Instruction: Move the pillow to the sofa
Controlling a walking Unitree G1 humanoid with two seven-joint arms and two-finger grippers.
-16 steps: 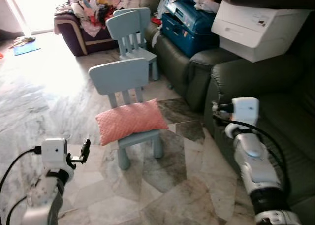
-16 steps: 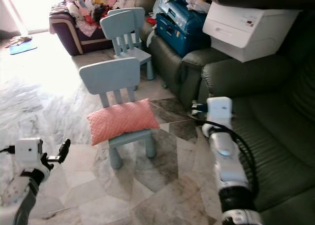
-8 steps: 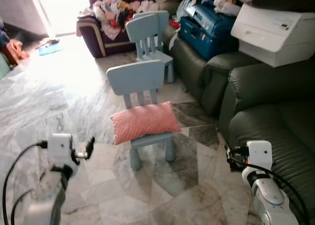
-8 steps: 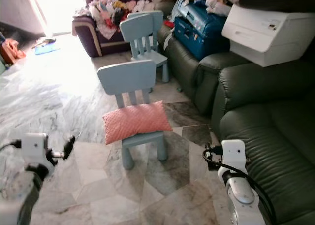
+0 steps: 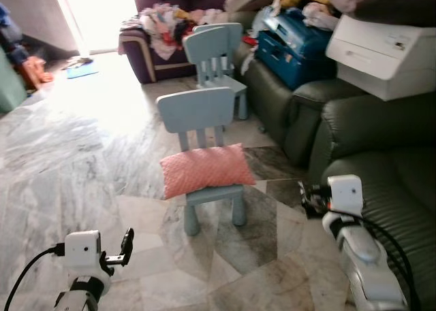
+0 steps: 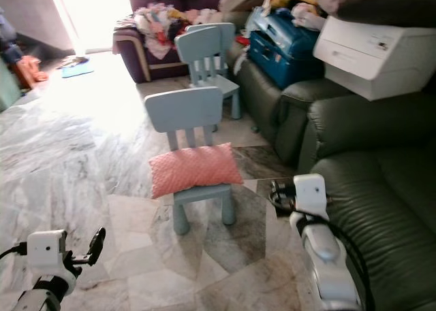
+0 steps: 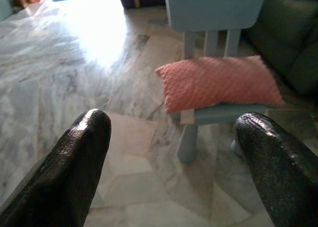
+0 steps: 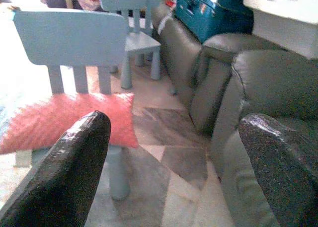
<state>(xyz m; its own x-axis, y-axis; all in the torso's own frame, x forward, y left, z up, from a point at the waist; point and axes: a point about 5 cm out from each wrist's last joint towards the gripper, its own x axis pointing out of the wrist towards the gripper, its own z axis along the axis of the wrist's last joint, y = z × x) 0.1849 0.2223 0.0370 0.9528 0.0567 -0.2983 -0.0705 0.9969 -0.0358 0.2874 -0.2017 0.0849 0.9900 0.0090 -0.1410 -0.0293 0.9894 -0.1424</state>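
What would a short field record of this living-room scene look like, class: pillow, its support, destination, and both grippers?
Pillow: pink pillow, lying across a chair seat
Support: near light blue chair, on the marble floor
Destination: dark green sofa, to the robot's right
Left gripper: left gripper open, low, holding nothing
Right gripper: right gripper open, beside the sofa, holding nothing
Task stage: pillow not yet grasped

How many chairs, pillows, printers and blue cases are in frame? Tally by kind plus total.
Light blue child chairs: 3, one near and two far
Pink pillow, lying on the near chair's seat: 1
White printer on the dark sofa: 1
Blue case on the sofa: 1
Total: 6
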